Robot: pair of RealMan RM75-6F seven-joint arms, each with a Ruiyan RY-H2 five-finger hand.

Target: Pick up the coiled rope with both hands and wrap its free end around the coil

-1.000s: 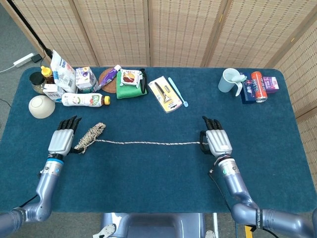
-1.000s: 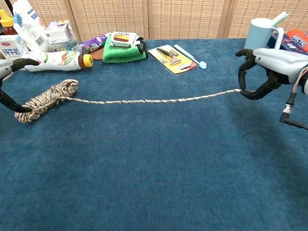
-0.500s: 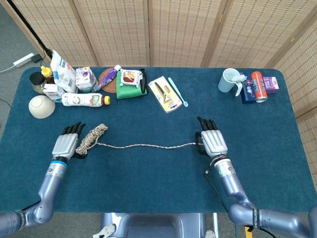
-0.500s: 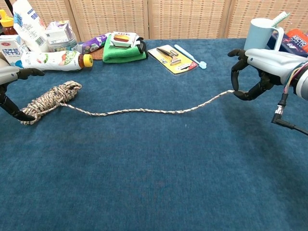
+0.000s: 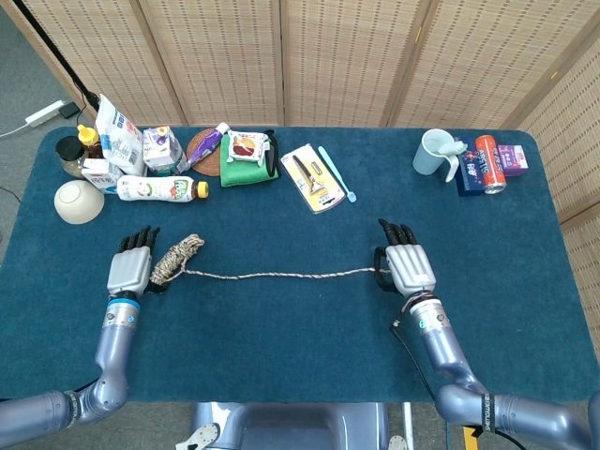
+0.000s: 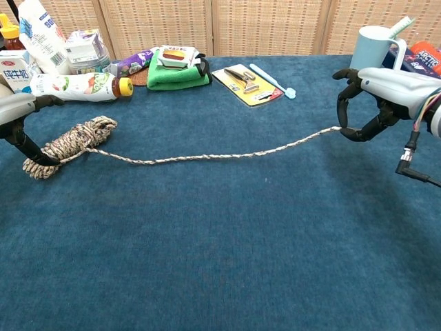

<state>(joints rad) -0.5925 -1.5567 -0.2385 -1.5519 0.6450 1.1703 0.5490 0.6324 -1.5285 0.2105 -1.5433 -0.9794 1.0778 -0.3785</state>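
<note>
Silver arms, grey-backed black-fingered hands

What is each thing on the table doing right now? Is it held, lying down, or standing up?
Speckled beige coiled rope: lying on the blue table, gripped at one end.
Rope's free end: stretched out, pinched.
Left robot hand: open at the coil.
Right robot hand: pinches the free end.
White yoghurt bottle with yellow cap: lying on its side.
Pale blue mug: standing upright.

The blue tabletop [image 5: 281,328] carries a coiled rope [image 5: 175,259], bowl [image 5: 78,202], lying bottle [image 5: 159,188], green cloth [image 5: 246,161], toothbrush [image 5: 337,173], mug [image 5: 435,153] and can [image 5: 489,163].
</note>
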